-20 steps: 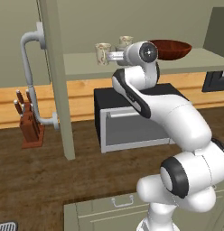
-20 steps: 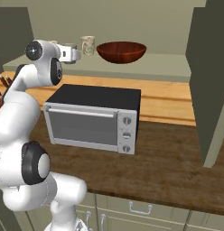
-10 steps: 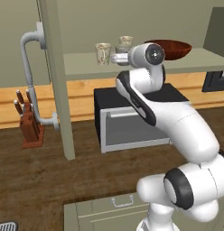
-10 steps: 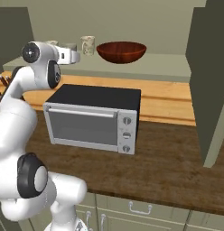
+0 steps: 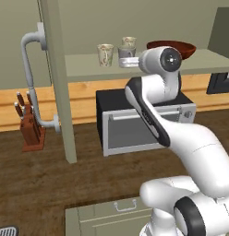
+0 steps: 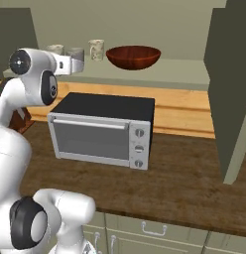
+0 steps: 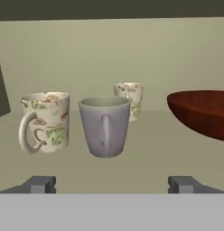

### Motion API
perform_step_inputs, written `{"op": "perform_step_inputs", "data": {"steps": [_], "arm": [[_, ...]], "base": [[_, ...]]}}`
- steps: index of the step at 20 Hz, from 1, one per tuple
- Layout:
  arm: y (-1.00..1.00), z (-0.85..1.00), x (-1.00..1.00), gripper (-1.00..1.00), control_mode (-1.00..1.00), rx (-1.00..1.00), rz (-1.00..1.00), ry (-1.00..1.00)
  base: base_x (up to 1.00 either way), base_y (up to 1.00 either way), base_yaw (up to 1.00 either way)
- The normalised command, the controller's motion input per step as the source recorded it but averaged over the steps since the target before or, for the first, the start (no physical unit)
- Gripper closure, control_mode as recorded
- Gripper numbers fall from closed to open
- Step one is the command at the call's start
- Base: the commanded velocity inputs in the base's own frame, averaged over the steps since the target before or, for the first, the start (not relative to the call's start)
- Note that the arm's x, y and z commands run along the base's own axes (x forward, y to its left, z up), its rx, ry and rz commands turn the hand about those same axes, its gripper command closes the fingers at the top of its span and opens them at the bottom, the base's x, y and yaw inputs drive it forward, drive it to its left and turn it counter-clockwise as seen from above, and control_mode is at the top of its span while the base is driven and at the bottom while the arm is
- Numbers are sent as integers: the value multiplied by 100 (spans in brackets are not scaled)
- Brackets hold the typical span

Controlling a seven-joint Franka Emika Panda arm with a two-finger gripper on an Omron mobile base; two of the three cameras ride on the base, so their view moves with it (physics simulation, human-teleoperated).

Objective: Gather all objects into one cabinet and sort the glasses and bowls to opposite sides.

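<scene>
On the shelf of the sage-green cabinet [image 5: 88, 67] stand three glasses. A cream speckled one [image 7: 44, 122] is on the left, a grey one [image 7: 105, 127] is in the middle, and a second cream one [image 7: 128, 100] is behind. They also appear as the cream glass [image 5: 105, 54], the grey glass [image 5: 126, 51] and the rear glass [image 5: 129, 42]. The dark red-brown bowl [image 7: 202, 113] sits to their right on the same shelf, bowl [image 6: 133, 56]. My gripper [image 7: 113, 185] is open and holds nothing, a short way in front of the grey glass and level with the shelf; gripper [image 6: 79, 64].
A black and silver toaster oven [image 5: 144, 126] sits on the wooden counter below the shelf, under my arm. The open cabinet door [image 5: 56, 83] with its curved grey handle [image 5: 31, 78] stands to the left. A knife block [image 5: 31, 129] is beyond it. A green side panel [image 6: 229, 94] rises at right.
My hand has drawn back a little from the shelf. The grey glass now stands free in front of the open fingers. The other glasses and the bowl have not moved.
</scene>
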Motion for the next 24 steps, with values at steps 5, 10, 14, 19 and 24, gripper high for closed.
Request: {"op": "perform_step_inputs", "data": {"steps": [5,10,14,19,24], "arm": [[-14,38,-100,-100,-100,0,-1,5],[-18,28,-100,-100,-100,0,-3,10],[-31,0,-100,-100,-100,0,0,8],[-23,0,-100,-100,-100,0,0,8],[-8,0,-92,-100,-100,0,0,9]], "base": [[0,0,0],[0,0,0],[0,0,0],[0,0,0],[0,0,0]]}}
